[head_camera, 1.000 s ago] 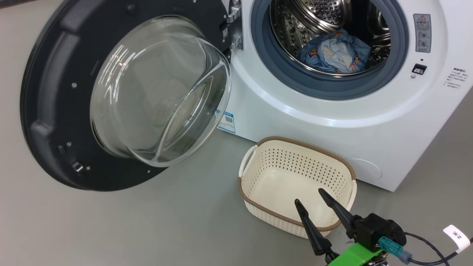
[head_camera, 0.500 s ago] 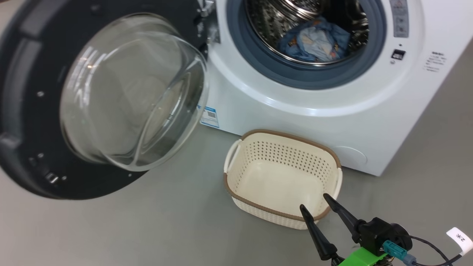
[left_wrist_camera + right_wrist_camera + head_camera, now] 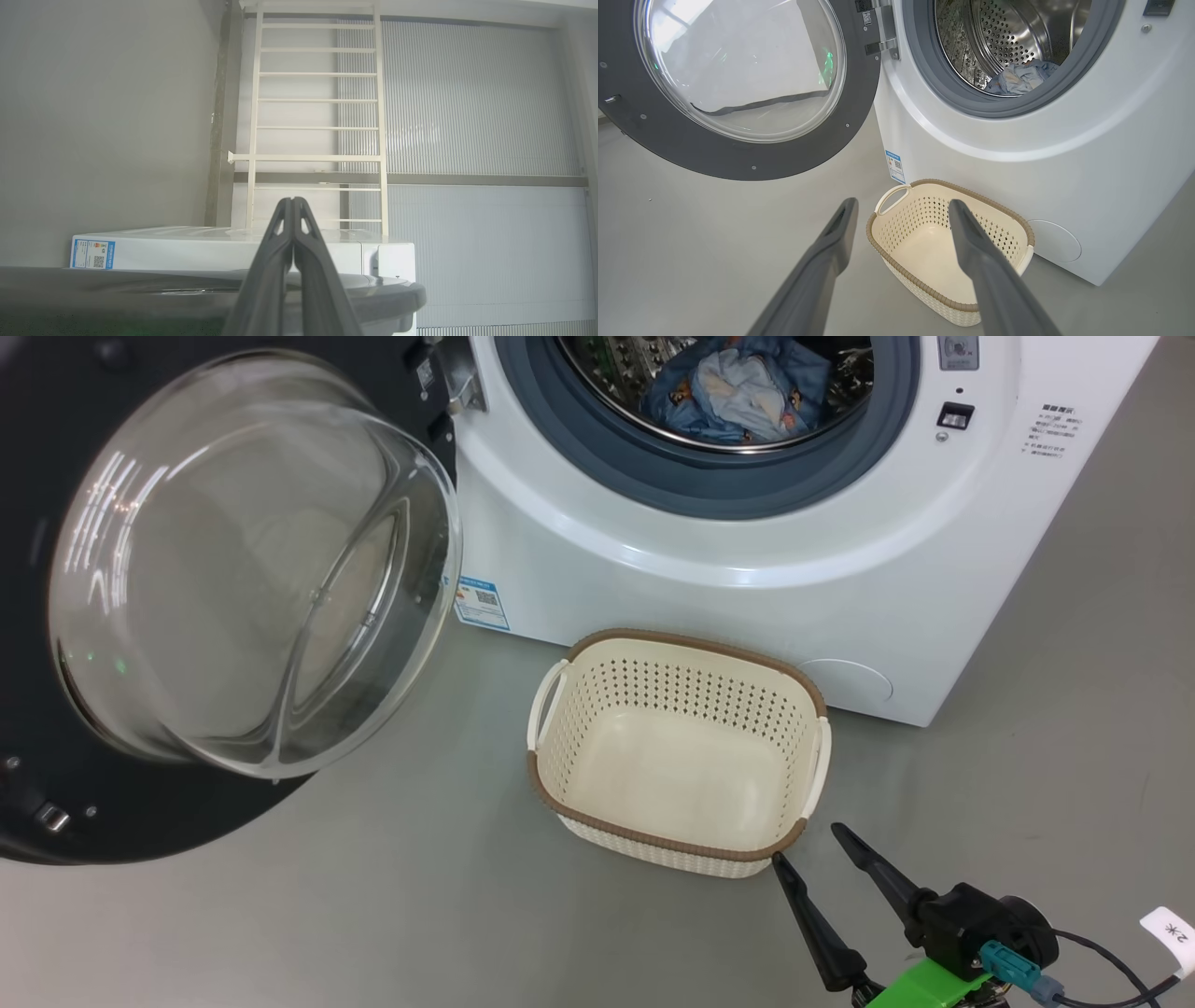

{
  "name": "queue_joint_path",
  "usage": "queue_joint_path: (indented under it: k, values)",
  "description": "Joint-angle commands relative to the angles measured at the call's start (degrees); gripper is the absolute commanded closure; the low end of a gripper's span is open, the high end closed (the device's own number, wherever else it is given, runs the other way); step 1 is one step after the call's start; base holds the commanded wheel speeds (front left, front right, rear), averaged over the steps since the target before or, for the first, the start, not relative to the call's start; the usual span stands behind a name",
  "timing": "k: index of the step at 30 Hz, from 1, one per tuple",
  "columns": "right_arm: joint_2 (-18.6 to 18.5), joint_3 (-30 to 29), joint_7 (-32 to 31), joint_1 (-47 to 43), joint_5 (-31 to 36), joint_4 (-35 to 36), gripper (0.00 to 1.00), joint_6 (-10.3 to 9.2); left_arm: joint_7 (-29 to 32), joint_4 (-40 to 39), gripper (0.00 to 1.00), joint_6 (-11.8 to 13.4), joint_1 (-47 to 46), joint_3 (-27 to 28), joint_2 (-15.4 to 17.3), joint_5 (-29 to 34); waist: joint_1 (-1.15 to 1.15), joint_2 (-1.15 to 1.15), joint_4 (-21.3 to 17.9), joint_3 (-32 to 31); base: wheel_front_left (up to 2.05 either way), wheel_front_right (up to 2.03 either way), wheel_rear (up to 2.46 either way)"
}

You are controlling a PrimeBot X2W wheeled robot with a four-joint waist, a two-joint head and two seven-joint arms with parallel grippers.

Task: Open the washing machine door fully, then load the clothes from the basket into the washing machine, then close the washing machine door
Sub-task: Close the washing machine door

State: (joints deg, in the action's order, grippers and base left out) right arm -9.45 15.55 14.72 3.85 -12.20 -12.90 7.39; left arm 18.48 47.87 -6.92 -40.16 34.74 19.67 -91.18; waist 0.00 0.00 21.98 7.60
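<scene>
Right pincer (image 3: 806, 843) gapes near perforated cream basket (image 3: 681, 695).

Grey floor (image 3: 392, 915), basket (image 3: 560, 807), washing machine (image 3: 653, 588)

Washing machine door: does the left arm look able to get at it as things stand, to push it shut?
Probably yes. In the left wrist view the left gripper, shut, points just over the dark rim of the washing machine door, which looks close by, with nothing between them.
</scene>
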Motion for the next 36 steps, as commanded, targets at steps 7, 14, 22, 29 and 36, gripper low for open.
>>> queue_joint_path:
  k: [7, 14, 22, 29, 36]
  values:
    - [0.1, 1.0, 0.3, 1.7, 0.6, 1.2, 0.00, 0.10, 7.9, -2.5, 1.00, -0.6, 2.1, -1.3, 3.5, -0.3, 0.00, 0.00, -0.2, 0.6, 0.00, 0.00, 0.00]
    - [0.1, 0.8, 0.3, 1.4, 0.4, 1.2, 0.00, 0.10, 16.6, -3.7, 1.00, -0.6, 3.9, -2.5, 2.3, -2.2, 0.00, 0.00, 0.5, 0.1, 0.00, 0.00, 0.00]
    - [0.2, 0.7, 0.3, 1.3, 0.3, 1.0, 0.00, 0.10, 22.6, -6.9, 1.00, -0.6, 5.5, -1.0, -0.2, -5.4, 0.00, 0.00, 0.9, -0.5, 0.00, 0.00, 0.00]
    - [0.5, 0.2, 0.3, 0.7, 0.2, 1.2, 0.00, 0.10, 27.9, -11.0, 1.00, -0.6, 9.3, -2.6, -2.8, -4.8, 0.00, 0.00, 1.3, -1.0, 0.00, 0.00, 0.00]
    - [1.2, -0.5, 0.3, 0.5, 0.3, 1.6, 0.00, 0.10, 32.1, -17.3, 1.00, -0.6, 12.7, -4.1, -6.0, -4.6, 0.00, 0.00, 1.4, -1.0, 0.00, 0.00, 0.00]
